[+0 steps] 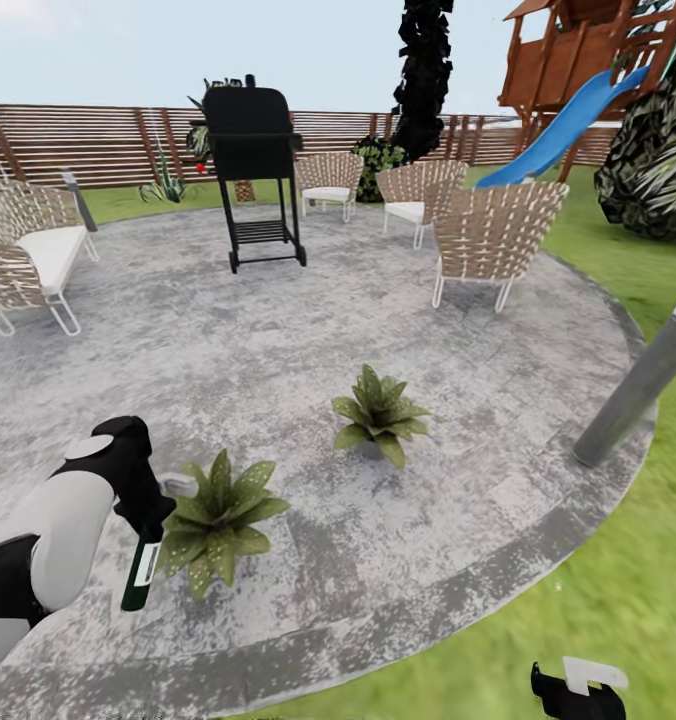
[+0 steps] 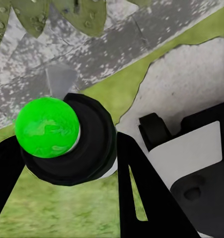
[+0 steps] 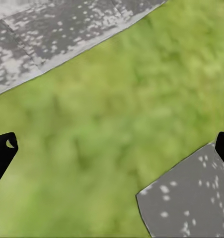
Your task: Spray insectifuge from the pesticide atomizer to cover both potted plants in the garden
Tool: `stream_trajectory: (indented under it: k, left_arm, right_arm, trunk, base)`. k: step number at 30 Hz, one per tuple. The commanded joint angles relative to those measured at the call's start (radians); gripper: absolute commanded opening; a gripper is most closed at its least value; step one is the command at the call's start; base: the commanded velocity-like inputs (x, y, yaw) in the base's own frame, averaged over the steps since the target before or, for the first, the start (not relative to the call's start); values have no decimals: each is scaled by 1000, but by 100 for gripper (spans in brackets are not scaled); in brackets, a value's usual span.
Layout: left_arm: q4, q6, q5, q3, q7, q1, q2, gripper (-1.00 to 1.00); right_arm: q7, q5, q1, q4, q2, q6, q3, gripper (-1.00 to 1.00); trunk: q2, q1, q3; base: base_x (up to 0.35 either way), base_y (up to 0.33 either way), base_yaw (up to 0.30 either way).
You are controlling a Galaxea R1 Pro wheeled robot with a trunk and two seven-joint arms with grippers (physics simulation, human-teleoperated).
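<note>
Item: pesticide atomizer (image 1: pixel 142 570) — clamped in left gripper (image 1: pixel 150 520), hanging tip-up just left of near potted plant (image 1: pixel 218 520). Far potted plant (image 1: pixel 380 415) risks being missed (out of reach). Right gripper (image 3: pixel 112 148) wide, empty — over lawn.

No words, numbers, brand marks or signs can be read anywhere in these views. The one surface that could carry print is the white label on the pesticide atomizer (image 1: pixel 144 570), held in the left claw (image 1: pixel 150 520) at about eight o'clock in the head view; the label shows as a plain pale strip on the dark-green bottle, too small and blurred to make out any characters. In the left wrist view the atomizer (image 2: pixel 57 139) is seen end-on by its bright green tip, which bears no marking.
</note>
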Motion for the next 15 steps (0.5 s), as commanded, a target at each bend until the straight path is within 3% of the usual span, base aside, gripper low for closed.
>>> stream_trajectory:
  k: [1, 15]
  left_arm:
    - [2, 11, -11, 7, -8, -2, 0, -100]
    - [9, 14, -11, 6, -8, 8, -1, -100]
  right_arm:
    - [-3, 11, -1, 2, 0, -5, -7, 100]
    - [-3, 11, -1, 2, -6, -5, -9, 100]
  trunk:
    - [0, 0, -1]
    - [0, 0, -1]
  base:
    - [-1, -309, 221]
    - [33, -311, 22]
